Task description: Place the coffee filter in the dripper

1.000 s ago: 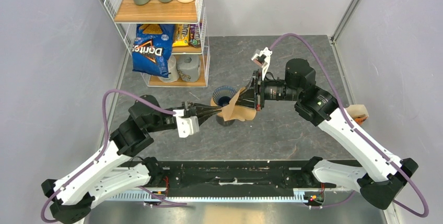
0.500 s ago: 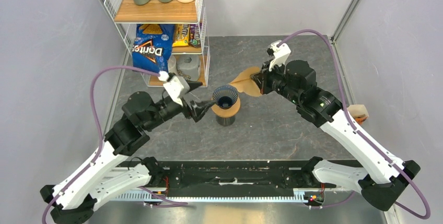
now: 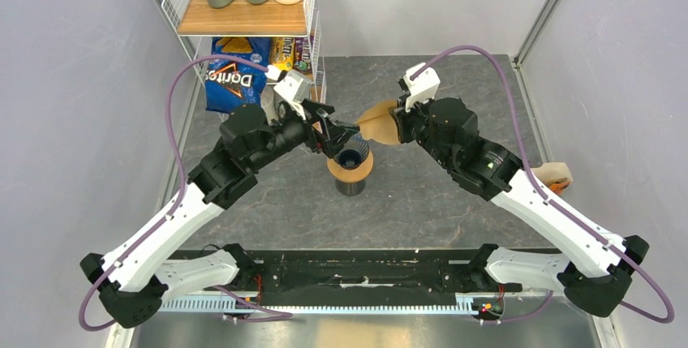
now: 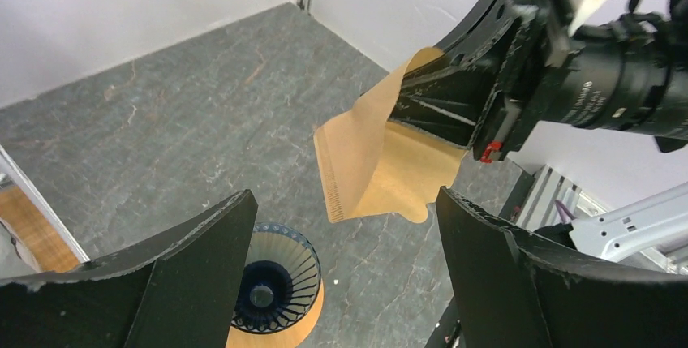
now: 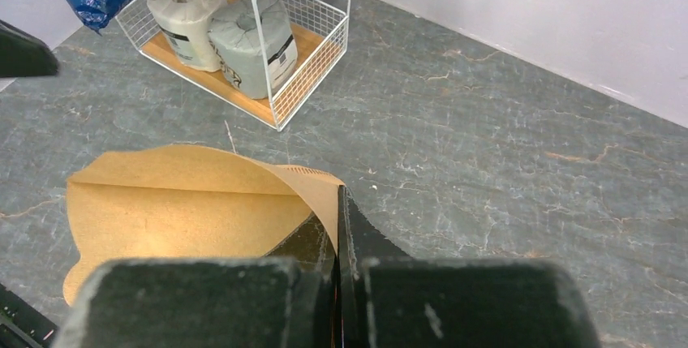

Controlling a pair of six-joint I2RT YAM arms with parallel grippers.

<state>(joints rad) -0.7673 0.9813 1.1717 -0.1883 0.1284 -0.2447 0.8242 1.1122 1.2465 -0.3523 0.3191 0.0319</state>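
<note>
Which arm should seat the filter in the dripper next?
Right. The right fingers are shut on the light-brown paper coffee filter, held aloft near the dark blue ribbed plastic dripper. The left fingers are open and empty, hovering over the dripper.

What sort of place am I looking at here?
Probably a lab robot cell staged as a pantry corner: bare grey walls, a wire shelf holding a Doritos bag and paper rolls, and a dripper.
</note>
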